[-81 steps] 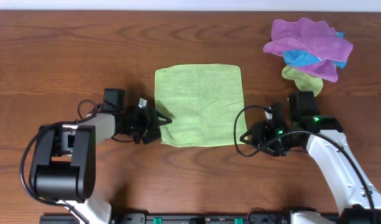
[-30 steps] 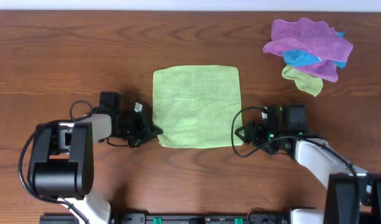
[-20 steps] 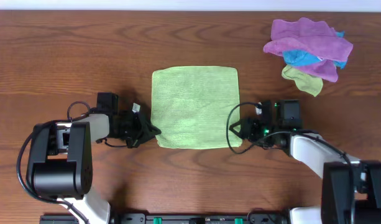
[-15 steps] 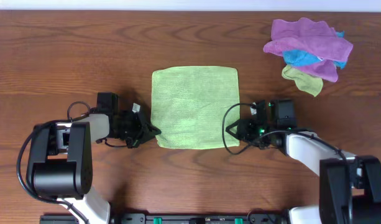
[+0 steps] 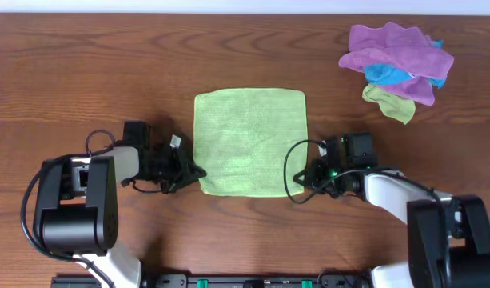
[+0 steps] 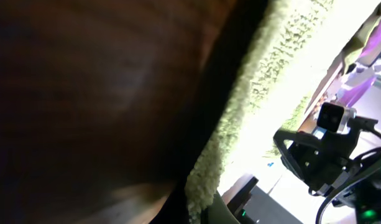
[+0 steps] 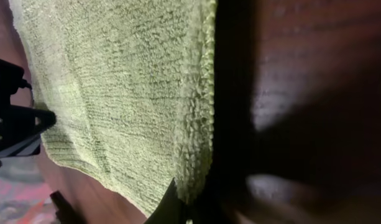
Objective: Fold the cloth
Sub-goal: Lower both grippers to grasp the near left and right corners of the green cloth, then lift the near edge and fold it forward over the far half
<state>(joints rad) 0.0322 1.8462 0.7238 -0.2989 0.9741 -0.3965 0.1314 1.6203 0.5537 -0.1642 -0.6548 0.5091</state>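
A light green cloth (image 5: 248, 142) lies flat and square on the brown table. My left gripper (image 5: 195, 171) lies low at its near left corner, shut on the cloth's edge. In the left wrist view the fuzzy cloth edge (image 6: 252, 93) runs down into that gripper (image 6: 202, 208). At the near right corner my right gripper (image 5: 302, 178) is shut on the cloth. The right wrist view shows the cloth (image 7: 115, 93) with its corner pinched in this gripper (image 7: 187, 204).
A heap of purple, blue and green cloths (image 5: 398, 60) sits at the back right of the table. Both arms lie low along the near side, and the left arm's base (image 5: 69, 216) stands at the near left.
My right gripper has slid left onto the cloth's near right corner and shut on it. The cloth has shifted slightly left. The left gripper has shut on its corner.
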